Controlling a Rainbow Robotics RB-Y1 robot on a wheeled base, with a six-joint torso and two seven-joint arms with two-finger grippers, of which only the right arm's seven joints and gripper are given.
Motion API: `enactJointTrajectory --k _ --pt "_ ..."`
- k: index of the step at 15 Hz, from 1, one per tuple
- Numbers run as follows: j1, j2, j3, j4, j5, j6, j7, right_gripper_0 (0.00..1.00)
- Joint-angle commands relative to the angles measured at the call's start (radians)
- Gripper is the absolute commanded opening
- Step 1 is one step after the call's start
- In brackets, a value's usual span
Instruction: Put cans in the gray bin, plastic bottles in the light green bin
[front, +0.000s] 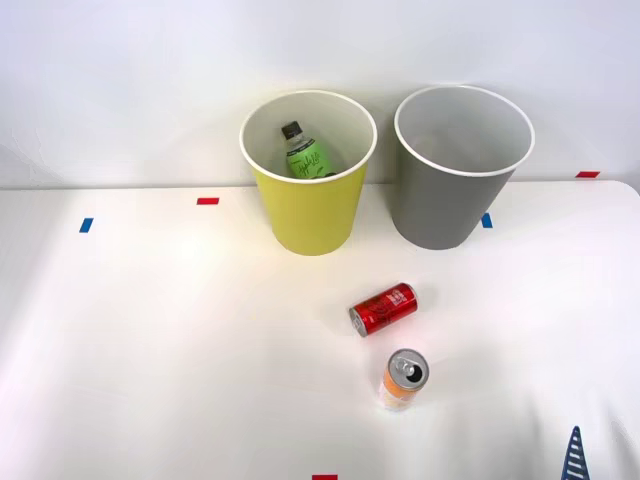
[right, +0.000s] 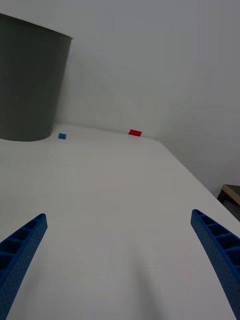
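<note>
A red can (front: 384, 308) lies on its side in the middle of the white table. An orange-and-white can (front: 403, 380) with a silver top stands upright just in front of it. The plastic bottle (front: 304, 153), black-capped with a green label, rests inside the light green bin (front: 308, 210) at the back. To its right stands the gray bin (front: 450, 200), also seen in the wrist view (right: 30, 85). My right gripper (right: 120, 265) is open with nothing between its blue fingers (right: 20, 250); one fingertip (front: 574, 455) shows at the front right corner, well right of the cans.
Small red tape marks (front: 207, 201) and blue tape marks (front: 86, 225) dot the table. The table's right edge (right: 200, 180) runs close to the gripper. A white wall stands behind the bins.
</note>
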Motion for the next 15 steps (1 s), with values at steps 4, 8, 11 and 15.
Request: enactJointTrajectory --k 4,8,11,15 --pt "0.0 0.0 0.0 0.0 0.0 0.0 0.0 1.0" --pt "0.0 0.0 0.0 0.0 0.0 0.0 0.0 1.0" --pt "-0.046 0.032 -0.005 0.091 0.009 -0.008 0.005 1.0" --pt "-0.112 -0.084 -0.029 0.092 0.114 0.018 0.025 1.0"
